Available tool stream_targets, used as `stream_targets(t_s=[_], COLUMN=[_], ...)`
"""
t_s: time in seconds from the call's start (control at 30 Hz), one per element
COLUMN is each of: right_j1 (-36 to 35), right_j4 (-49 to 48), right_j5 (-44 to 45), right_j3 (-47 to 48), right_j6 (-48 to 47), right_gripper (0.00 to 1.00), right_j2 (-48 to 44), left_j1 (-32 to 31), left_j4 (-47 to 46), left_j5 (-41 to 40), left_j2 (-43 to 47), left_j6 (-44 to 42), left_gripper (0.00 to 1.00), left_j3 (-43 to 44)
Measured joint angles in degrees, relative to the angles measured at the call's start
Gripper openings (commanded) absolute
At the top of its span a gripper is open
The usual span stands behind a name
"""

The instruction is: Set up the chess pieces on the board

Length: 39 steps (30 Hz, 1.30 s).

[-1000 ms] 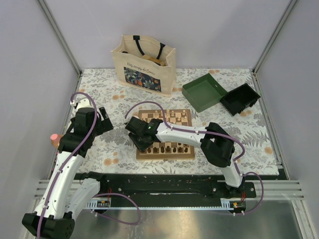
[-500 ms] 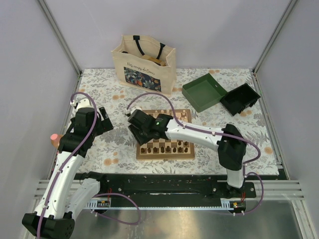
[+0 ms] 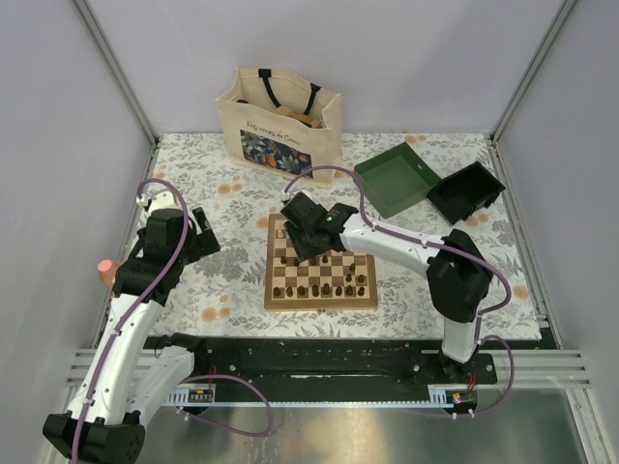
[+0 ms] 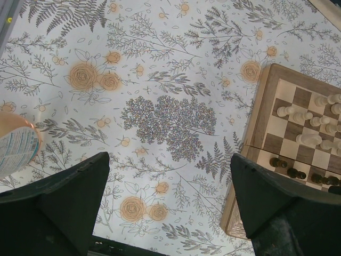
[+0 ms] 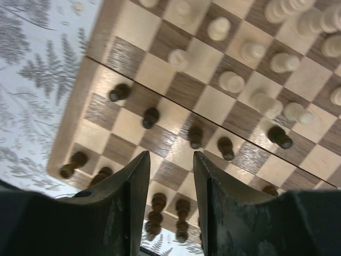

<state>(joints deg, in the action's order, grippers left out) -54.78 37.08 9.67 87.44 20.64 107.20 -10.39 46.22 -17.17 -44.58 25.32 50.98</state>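
"Top external, starting at the far left: why was your left claw (image 4: 169, 170) off the board?"

"I had it hang over the flowered cloth (image 4: 160, 117), beside the board's left edge. Its fingers were spread wide with nothing between them. My reading is that it was parked there to leave the other arm room."

"And the board (image 3: 319, 304) itself?"

"It lay in the middle of the table, ahead of my two bases. The dark pieces (image 5: 151, 116) stood mostly along the rows nearest me, and the pale pieces (image 5: 233, 81) were on the far half. Several of them looked off their home squares, as far as I could judge, so I'd call the set-up partly done."

"Your right claw (image 5: 169, 165)?"

"It hovered above the far left part of the board, pointing down. The fingers were parted a little and held nothing, and I could see squares through the gap. I'd guess the modest gap suited such small figures: wide enough to drop over one, narrow enough to spare its neighbours."

"Further right?"

"The green box (image 3: 392, 181) sat open beyond the board's far right corner, apart from it. That seemed close enough to reach without crowding the squares."
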Motion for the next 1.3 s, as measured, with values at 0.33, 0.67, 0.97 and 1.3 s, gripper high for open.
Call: stream_targets(t_s=[0.33, 0.67, 0.97, 1.3], right_j1=[5.68, 10.67, 13.14, 13.92], right_j4=[-0.11, -2.01, -3.04, -4.66], right_j5=[1.62, 1.77, 1.57, 1.09], right_j3=[-6.86, -10.05, -12.37, -12.48], right_j6=[0.20, 0.17, 0.17, 0.17], right_gripper=[0.46, 0.43, 0.43, 0.42], right_j2=[-2.93, -5.09, -5.09, -4.17], left_j1=[0.00, 0.00, 0.17, 0.37], left_j4=[-0.02, -0.07, -0.50, -0.83], left_j5=[0.17, 0.70, 0.81, 1.11], left_j2=[-0.15, -0.74, -0.92, -0.92], left_j6=[0.00, 0.00, -0.02, -0.02], left_gripper=[0.99, 0.99, 0.99, 0.99], left_j3=[0.00, 0.00, 0.00, 0.00])
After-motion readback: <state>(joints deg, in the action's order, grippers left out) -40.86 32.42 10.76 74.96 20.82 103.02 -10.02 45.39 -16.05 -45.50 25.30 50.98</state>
